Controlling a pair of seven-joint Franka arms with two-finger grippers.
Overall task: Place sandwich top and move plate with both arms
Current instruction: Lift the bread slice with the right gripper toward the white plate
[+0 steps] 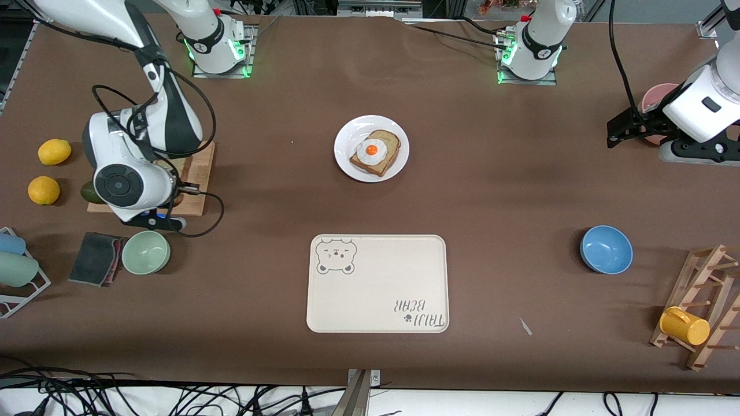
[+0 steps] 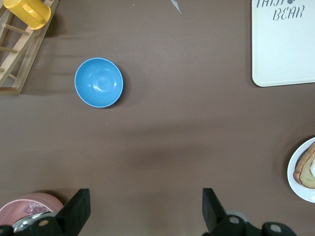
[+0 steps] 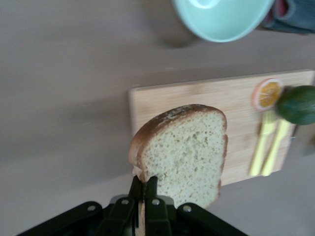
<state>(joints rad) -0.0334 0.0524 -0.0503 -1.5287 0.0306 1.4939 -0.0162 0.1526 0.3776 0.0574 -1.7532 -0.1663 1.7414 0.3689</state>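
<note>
Brown table (image 1: pixel 491 190), both arms up over opposite ends. Tray (image 1: pixel 378 283), cream with bear print, lies near the front camera at mid-table, well apart from both grippers. Cutting board (image 3: pixel 197 98) sits under the right gripper (image 3: pixel 143 189), mostly hidden by the arm in the front view; in the right wrist view it carries an orange slice (image 3: pixel 267 93), two yellow-green utensils (image 3: pixel 268 147) and a dark green fruit (image 3: pixel 298 104) at one end. Plate (image 1: pixel 372 148), small and white, sits mid-table between the two arm bases, well apart from both grippers, holding the bread slice with fried egg (image 1: pixel 374 153).

Right gripper is clenched on the sandwich top (image 3: pixel 184 152), pinching its lower edge between the fingers; the slice hangs lifted above the cutting board, flat face toward the wrist camera. Green bowl (image 1: pixel 145 252) sits on the table near that gripper, nearer the front camera than the board, with a dark cloth (image 1: pixel 95 250) just beside it. Two lemons (image 1: pixel 52 170) lie near the table edge at the right arm's end.

Left gripper (image 2: pixel 142 211) is released, jaws spread wide, hovering over bare table at the left arm's end, waiting. Pink bowl (image 2: pixel 32 209) just beside one of its fingers. Blue bowl (image 2: pixel 98 82) on the table near it, toward the front camera. Wooden rack (image 1: pixel 699 306) with a yellow cup (image 1: pixel 684 325) near the table corner.
</note>
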